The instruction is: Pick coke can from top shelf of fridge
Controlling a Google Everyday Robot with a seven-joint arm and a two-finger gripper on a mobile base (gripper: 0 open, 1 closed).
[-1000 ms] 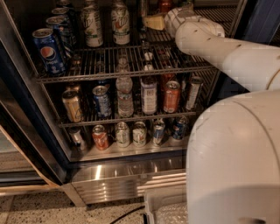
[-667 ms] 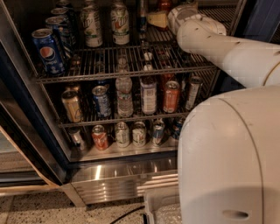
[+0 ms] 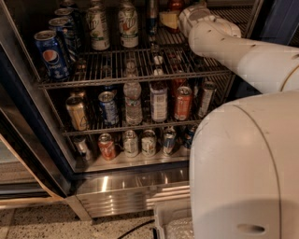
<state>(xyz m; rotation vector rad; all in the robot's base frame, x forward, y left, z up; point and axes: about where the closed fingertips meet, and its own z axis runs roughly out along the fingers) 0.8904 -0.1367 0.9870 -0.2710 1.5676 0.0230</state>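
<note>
Currently, inside the fridge (image 3: 126,189), the top shelf (image 3: 93,65), a silvery wire grid, carries from the left a glossy blue Pepsi can (image 3: 49,53), two pale green-printed cans (image 3: 99,28) and a dark bottle (image 3: 152,14). Next comes the coke can (image 3: 175,4): deep-red metal, apparently upright, cut off by the upper edge, set toward the rear. The gripper (image 3: 169,19) sits just in front of and below it; contact is uncertain, and whether it is apart or clamped cannot be told. The smooth white arm (image 3: 233,46) enters from the right.
</note>
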